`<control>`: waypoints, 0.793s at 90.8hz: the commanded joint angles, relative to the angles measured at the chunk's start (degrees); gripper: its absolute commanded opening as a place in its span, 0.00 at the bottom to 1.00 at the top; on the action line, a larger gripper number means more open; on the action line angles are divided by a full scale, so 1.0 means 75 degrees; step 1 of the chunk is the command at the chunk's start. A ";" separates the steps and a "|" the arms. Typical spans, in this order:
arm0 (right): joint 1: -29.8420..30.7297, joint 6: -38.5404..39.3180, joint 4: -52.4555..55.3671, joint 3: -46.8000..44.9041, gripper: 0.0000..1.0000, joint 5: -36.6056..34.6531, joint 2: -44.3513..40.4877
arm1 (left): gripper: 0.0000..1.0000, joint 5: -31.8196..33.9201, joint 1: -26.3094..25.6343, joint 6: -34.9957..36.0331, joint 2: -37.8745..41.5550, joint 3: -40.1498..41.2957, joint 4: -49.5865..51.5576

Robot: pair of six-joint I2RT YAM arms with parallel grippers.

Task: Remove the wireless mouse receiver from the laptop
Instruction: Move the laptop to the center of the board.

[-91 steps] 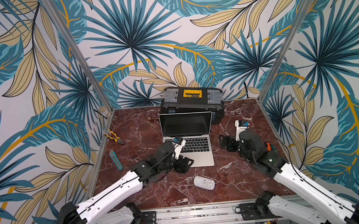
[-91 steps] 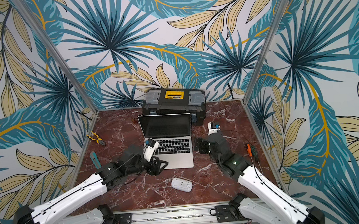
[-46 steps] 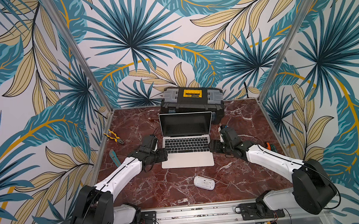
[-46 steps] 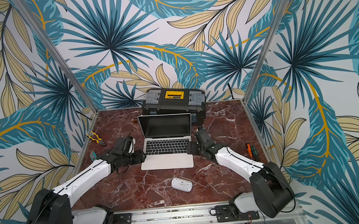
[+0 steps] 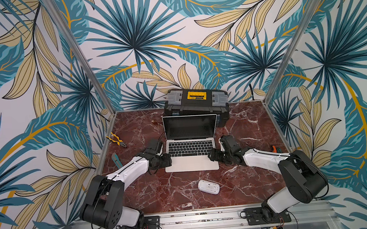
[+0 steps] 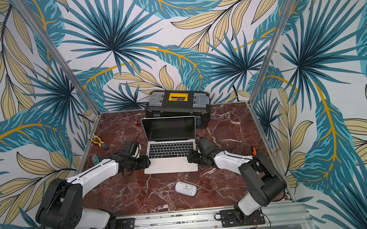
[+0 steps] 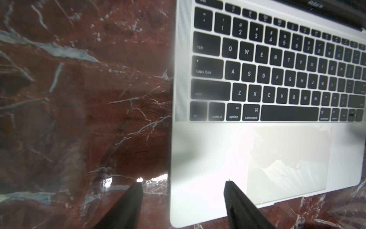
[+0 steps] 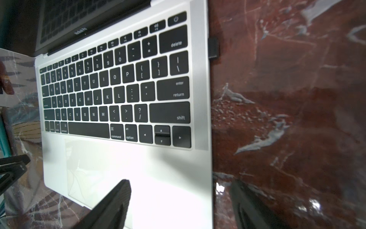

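the wireless mouse receiver point(image 8: 213, 48) juts from the laptop point(image 8: 168, 164) at its 2 o'clock edge. the left gripper point(image 7: 183, 183) and right gripper point(image 8: 181, 182) both stand open and empty; the right gripper, closing here, would likely clamp the laptop's edge and miss the stub.

So the laptop point(image 5: 192, 161) sat open in the middle of the tabletop point(image 5: 175, 191), toolbox point(image 5: 196, 102) right behind it. The mouse point(image 5: 209, 186) lay out front, slightly right; pliers point(image 5: 115, 141) off left by the edge. The receiver point(image 8: 213, 48) stuck out of the laptop's right side, near the back. The left tool point(image 7: 183, 183) straddled its left edge, the right tool point(image 8: 180, 184) its right edge.
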State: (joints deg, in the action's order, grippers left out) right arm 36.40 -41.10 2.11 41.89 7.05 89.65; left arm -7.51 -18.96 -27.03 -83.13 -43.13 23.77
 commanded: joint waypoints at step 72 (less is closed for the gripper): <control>0.1017 0.1359 0.0659 0.0278 0.88 -0.0892 -0.0866 | 0.63 0.1418 0.0232 0.1349 0.0039 -0.1578 0.1079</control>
State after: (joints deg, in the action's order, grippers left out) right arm 44.40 -40.66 3.05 41.58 5.78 85.97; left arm -3.44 -17.65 -23.07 -84.33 -48.93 27.92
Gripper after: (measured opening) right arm 0.870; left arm 0.629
